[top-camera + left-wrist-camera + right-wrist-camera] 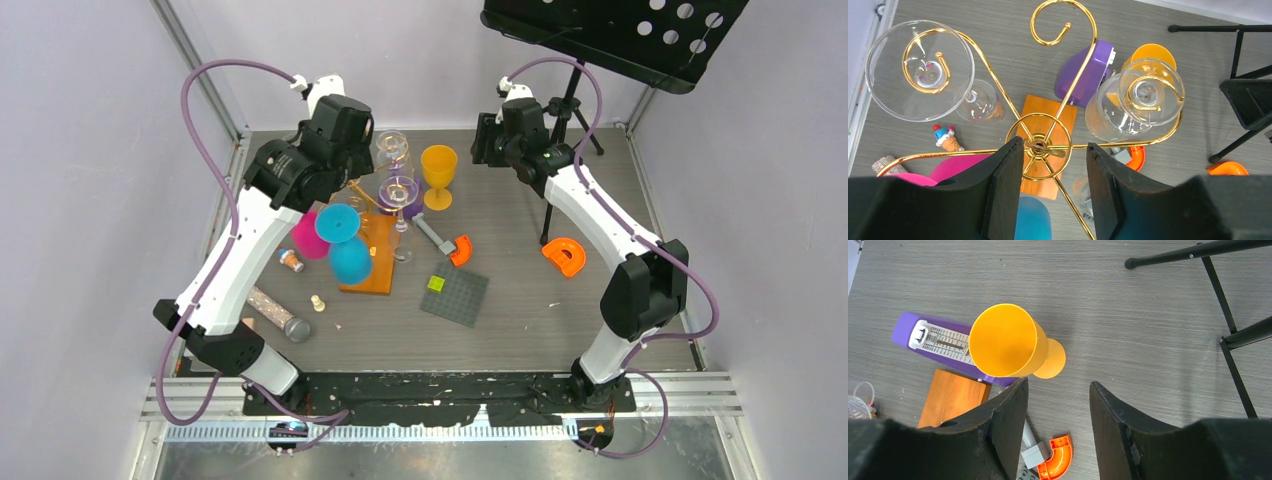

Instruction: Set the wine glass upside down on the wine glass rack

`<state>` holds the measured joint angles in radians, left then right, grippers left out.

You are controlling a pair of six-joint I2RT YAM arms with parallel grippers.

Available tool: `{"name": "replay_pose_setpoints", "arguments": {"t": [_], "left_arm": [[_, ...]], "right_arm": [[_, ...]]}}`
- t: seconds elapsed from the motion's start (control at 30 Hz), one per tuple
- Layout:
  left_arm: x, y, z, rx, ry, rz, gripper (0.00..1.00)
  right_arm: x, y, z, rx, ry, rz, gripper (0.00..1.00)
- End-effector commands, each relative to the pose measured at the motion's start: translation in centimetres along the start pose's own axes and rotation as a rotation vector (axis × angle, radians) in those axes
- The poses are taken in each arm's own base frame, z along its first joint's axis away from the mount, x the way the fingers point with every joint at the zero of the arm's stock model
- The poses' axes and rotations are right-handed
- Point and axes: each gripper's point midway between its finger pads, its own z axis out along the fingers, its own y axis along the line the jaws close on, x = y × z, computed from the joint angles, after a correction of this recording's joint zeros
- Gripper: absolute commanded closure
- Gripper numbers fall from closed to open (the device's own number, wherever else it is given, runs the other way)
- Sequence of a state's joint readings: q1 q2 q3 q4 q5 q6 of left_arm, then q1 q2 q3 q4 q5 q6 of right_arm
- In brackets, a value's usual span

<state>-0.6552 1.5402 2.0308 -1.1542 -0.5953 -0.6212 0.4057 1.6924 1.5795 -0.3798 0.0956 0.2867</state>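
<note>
Risk: the left gripper point(1054, 150), jaws spread and empty, is hovering over the rack point(1048, 106) hub, lower centre; dropping, it could clip the wire and shake off the clear glasses point(1135, 100). The right gripper point(1058, 387), spread, empty, is hanging just beside the yellow glass point(1003, 340), centre-left: opaque, wide-mouthed, standing upright on the table point(1148, 315), likely tipping if nudged.

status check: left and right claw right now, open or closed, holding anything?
Left claw: open, holding nothing, above the hub of the wine glass rack.
Right claw: open, holding nothing.
</note>
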Motion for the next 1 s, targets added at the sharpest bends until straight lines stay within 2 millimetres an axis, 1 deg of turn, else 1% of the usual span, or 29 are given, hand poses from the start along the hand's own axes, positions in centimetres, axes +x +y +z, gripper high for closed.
{"name": "replay_pose_setpoints", "arguments": {"t": [0.0,0.3,0.57,0.97], "left_arm": [[-1.1,0.2,-0.4,-0.024,-0.041,-0.024,0.53],[-0.3,1.0,0.5,-0.095,-0.041,-0.028,0.58],[0.1,1.8,1.0,-0.152,-0.055,-0.048,0.59],[0.8,1.4,2.2,-0.171,-0.047,-0.04,0.59]], "right_arm": [[-3.5,0.5,-2.3,-0.019,-0.113,-0.003,0.45],[-3.4,0.6,-2.2,-0.029,-0.113,-0.013,0.45],[-3.3,0.6,-2.0,-0.029,-0.111,-0.023,0.45],[-3.2,0.5,-2.0,-0.028,-0.108,-0.033,0.45]]}}
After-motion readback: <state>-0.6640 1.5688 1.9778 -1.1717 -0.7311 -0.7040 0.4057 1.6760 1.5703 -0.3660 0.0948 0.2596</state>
